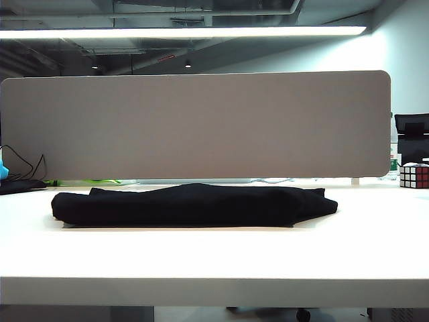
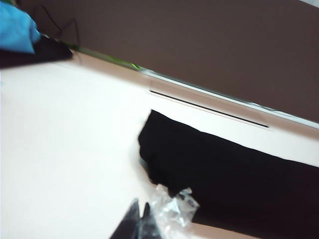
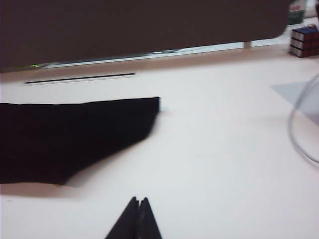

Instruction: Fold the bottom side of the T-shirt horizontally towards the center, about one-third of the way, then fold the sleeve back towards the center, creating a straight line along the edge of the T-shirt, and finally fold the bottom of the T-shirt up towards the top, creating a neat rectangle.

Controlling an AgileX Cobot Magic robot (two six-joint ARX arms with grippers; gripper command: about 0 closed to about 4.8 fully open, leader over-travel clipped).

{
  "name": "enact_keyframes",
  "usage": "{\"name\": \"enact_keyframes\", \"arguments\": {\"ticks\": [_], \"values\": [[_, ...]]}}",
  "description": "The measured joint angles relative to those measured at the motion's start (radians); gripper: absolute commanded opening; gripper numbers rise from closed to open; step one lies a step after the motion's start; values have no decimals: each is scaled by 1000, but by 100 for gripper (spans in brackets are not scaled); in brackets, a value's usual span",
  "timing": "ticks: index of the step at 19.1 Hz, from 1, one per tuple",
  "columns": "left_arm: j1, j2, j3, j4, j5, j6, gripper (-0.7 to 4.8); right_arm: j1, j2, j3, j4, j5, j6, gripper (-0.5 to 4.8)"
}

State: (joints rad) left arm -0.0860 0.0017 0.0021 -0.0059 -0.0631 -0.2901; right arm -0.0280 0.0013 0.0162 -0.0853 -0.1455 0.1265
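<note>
Although neither arm shows in the exterior view, each wrist camera sees its own tool pulled back over the near part of the white table: the left gripper has its jaws nearly closed on a scrap of clear plastic, and the right gripper has its jaws pressed together, holding nothing. Beyond them, mid-table, lies the black, soft fabric T-shirt, folded into a long low bundle. It looks light, limp and prone to slipping open, so pinching an outer folded edge seems wisest. Farther right stands a colourful Rubik's cube, before the grey partition panel.

Black T-shirt folded into long low bundle, flat on table, mid-center.
</note>
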Motion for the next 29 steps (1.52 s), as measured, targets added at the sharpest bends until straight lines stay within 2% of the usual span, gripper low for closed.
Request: {"name": "enact_keyframes", "arguments": {"ticks": [8,18,23,29], "values": [[-68,0,0,9,-70,165,-6,0,0,-9,21,64,-43,-5],[-67,0,0,10,-87,171,-6,0,0,-9,25,66,-70,-5],[-67,0,0,10,-87,171,-6,0,0,-9,63,112,-72,-5],[-67,0,0,10,-87,171,-6,0,0,-9,76,116,-72,-4]]}}
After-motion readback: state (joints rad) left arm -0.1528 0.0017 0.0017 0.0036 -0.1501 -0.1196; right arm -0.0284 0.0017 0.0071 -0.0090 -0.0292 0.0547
